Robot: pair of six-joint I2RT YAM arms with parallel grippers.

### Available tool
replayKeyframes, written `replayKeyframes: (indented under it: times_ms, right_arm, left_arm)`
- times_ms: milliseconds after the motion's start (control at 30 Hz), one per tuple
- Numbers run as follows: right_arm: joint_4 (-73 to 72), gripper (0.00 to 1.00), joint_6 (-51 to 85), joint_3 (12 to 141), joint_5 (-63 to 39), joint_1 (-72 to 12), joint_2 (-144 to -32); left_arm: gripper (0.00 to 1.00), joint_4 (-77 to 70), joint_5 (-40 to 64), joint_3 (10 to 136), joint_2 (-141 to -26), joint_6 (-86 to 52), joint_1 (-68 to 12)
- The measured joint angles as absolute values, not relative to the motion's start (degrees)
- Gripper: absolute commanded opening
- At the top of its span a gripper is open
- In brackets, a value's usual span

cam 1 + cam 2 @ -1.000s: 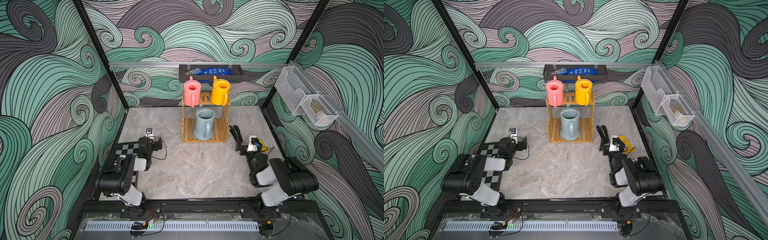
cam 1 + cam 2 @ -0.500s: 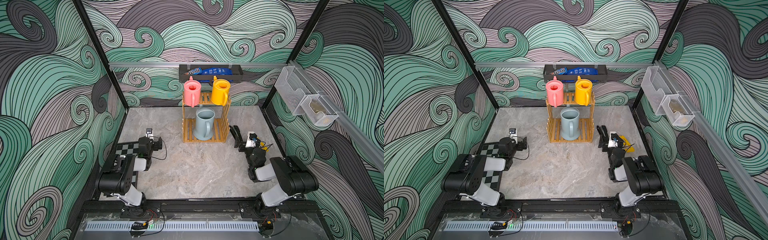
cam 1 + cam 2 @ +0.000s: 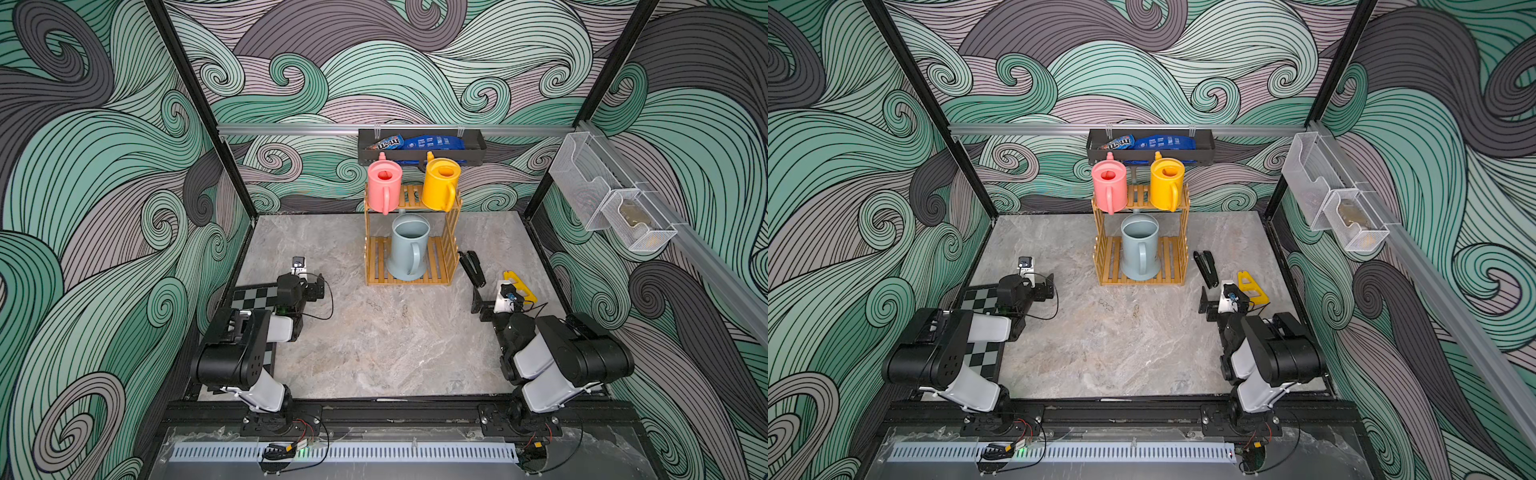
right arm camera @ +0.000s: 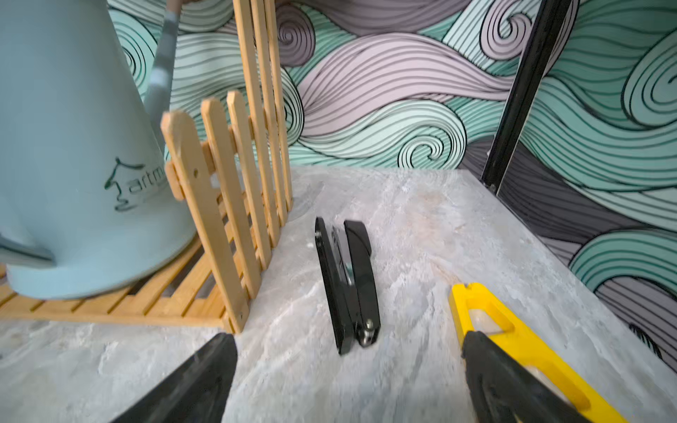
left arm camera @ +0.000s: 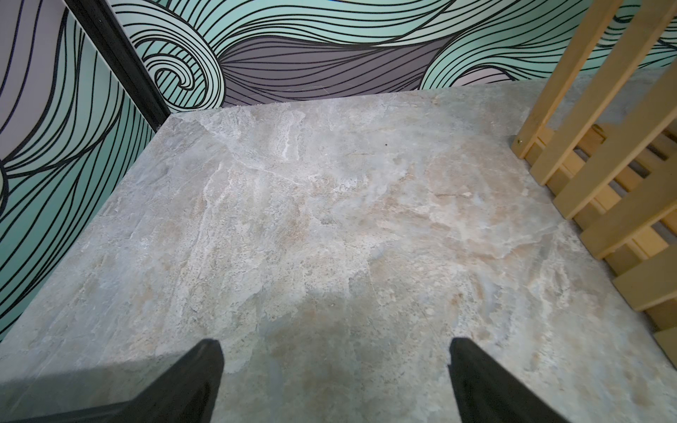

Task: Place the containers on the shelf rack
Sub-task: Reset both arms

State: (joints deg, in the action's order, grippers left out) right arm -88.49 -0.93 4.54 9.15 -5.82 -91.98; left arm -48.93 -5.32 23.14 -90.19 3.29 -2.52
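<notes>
In both top views, the pink watering can (image 3: pixel 384 187) and the yellow watering can (image 3: pixel 441 185) stand upright on the upper tier of the wooden shelf rack (image 3: pixel 376 259). The pale blue watering can (image 3: pixel 409 249) stands on the lower tier. Left gripper (image 5: pixel 334 346): jaws wide apart, holding nothing, above the stone-patterned tabletop (image 5: pixel 329 219). Right gripper (image 4: pixel 348 344): jaws wide apart, holding nothing, near a black stapler (image 4: pixel 348 278) lying beside the rack.
</notes>
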Motion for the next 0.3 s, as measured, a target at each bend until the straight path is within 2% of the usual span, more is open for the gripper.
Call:
replayKeyframes:
  times_ms: [100,300]
  right_arm:
    - [-84.5,0.99,-0.9,10.9,8.2,-5.7,-91.1]
    - [-82.4,0.99,-1.0,10.9,6.4,-5.6,-90.7]
  left_arm:
    - [0.99,-48.9,-5.3,23.1,-90.2,3.3,-2.5]
    - [0.99,-48.9,-5.3,23.1,-90.2,3.3,-2.5]
